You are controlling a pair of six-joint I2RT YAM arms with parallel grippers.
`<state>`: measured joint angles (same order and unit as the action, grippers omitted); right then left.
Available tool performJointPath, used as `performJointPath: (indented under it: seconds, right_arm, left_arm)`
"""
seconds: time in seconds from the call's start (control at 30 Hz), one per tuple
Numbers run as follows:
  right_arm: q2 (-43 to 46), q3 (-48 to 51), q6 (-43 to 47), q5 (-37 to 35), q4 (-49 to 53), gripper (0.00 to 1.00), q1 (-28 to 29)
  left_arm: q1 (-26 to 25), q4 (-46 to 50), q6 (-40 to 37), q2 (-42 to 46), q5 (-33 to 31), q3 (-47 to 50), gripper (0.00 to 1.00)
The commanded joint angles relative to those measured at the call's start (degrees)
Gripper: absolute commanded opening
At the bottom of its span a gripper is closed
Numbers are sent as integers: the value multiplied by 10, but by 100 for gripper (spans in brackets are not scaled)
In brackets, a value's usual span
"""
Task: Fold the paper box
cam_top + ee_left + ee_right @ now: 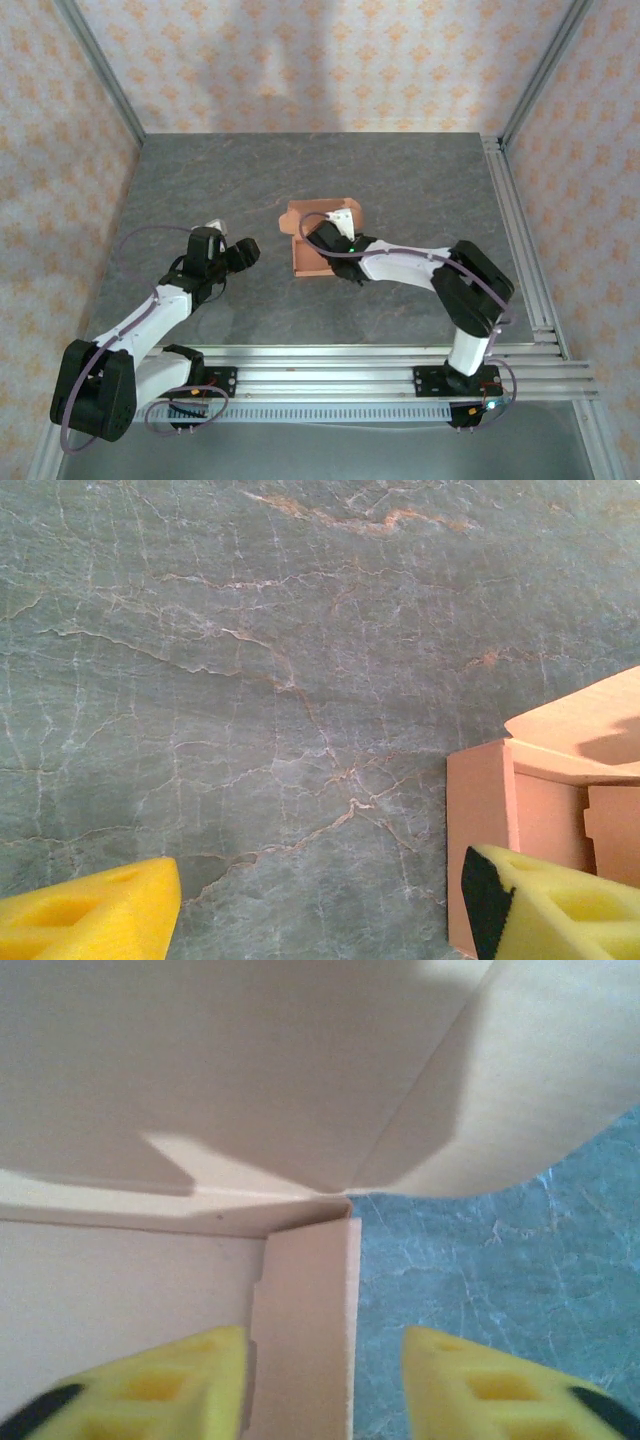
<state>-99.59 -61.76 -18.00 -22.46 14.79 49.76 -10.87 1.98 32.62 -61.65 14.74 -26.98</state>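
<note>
The box (300, 255) sat half-formed, lid raised, under the right claw (322, 1392). Its fingers were spread astride one side wall, one inside, one over the table (480, 1260). The left claw (320, 920) hung wide apart, the box just beside its right finger.

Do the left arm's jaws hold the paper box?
No, the left jaws stand open over the table, with the paper box beside them.

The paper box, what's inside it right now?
Bare card floor and walls in the paper box; the right tool straddles one side wall, one finger inside. From the top camera the right arm covers part of the interior, so that part can't be checked.
</note>
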Motion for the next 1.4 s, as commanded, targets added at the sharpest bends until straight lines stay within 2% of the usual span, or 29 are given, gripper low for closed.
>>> performJointPath:
  seconds: [0.0, 0.13, 0.23, 0.5, 0.87, 1.03, 1.2, 1.37]
  right_arm:
    - [55, 23, 27, 50, -23, 57, -11]
    - [108, 48, 80, 106, -47, 63, -26]
    - [116, 39, 74, 149, -16, 64, -47]
    - [61, 27, -52, 133, 29, 43, -55]
    - [-13, 2, -50, 119, 40, 27, -55]
    - [-29, -3, -39, 105, 53, 13, -55]
    - [-58, -28, -24, 63, 97, 1, -45]
    - [-114, -73, -35, -4, 172, 0, -18]
  left_arm:
    - [0, 4, -17, 3, 5, -22, 76]
    - [-4, -2, -40, 9, 5, -28, 78]
    - [-8, 0, -48, 9, -4, -36, 78]
    - [-14, 0, -46, -2, -7, -45, 78]
    - [-16, -1, -48, 6, -7, -30, 79]
    - [-16, -1, -49, 0, -7, -31, 79]
    - [-16, -1, -49, 3, -7, -28, 79]
    - [-17, -6, -46, -4, -8, -27, 80]
